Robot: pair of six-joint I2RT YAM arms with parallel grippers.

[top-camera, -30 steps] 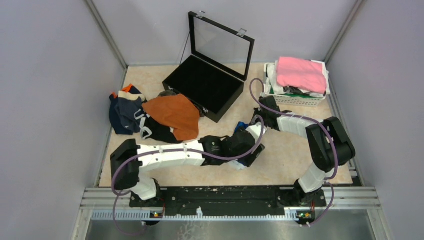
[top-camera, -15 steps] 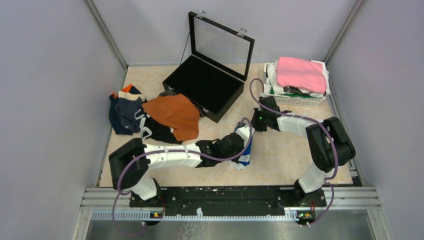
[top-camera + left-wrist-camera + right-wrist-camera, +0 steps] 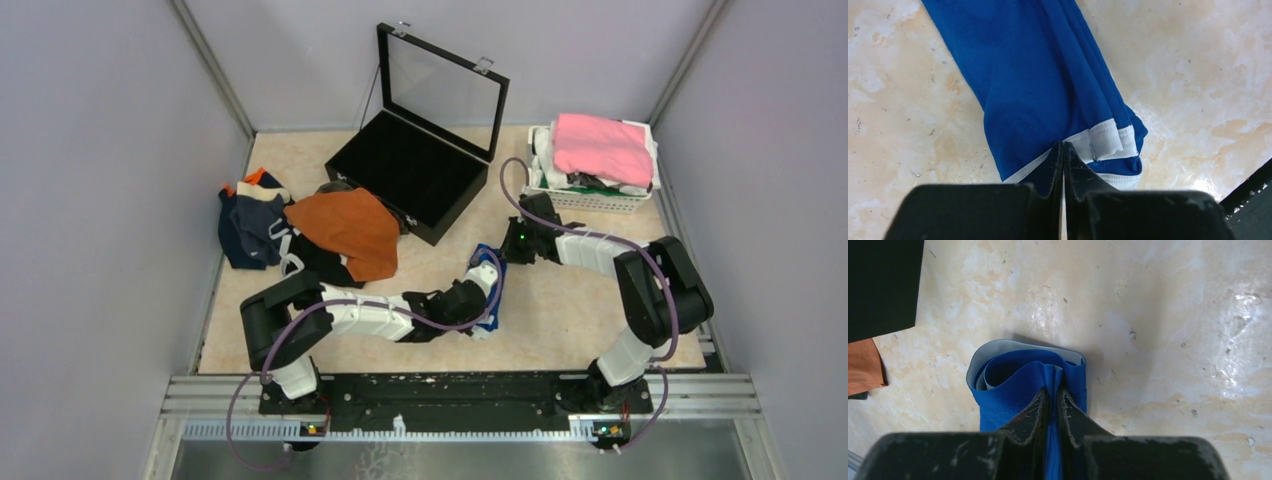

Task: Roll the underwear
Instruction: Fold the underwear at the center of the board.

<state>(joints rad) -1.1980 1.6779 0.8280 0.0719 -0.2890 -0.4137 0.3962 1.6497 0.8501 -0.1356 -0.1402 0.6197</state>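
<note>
A royal blue underwear [image 3: 492, 283] with white trim lies as a long folded strip on the table between both grippers. In the left wrist view its white-hemmed end [image 3: 1108, 140] sits at my left gripper [image 3: 1063, 145], whose jaws are shut on the hem. At the far end, my right gripper [image 3: 1052, 392] is shut on a fold of blue fabric beside the curled waistband [image 3: 1013, 360]. From above, the left gripper [image 3: 482, 312] is at the near end and the right gripper [image 3: 503, 252] at the far end. Rust-orange [image 3: 345, 230], navy [image 3: 250, 225] and black [image 3: 315, 262] underwear lie piled at the left.
A black box [image 3: 400, 175] stands at the back centre with its glass lid [image 3: 443, 85] raised. A white basket [image 3: 590, 197] at the back right holds a pink folded cloth [image 3: 600, 148] and white items. Grey walls close in both sides.
My left gripper has come down to the near hem of the blue underwear and shut on it. The left arm has moved lower. The right gripper has kept its hold.
</note>
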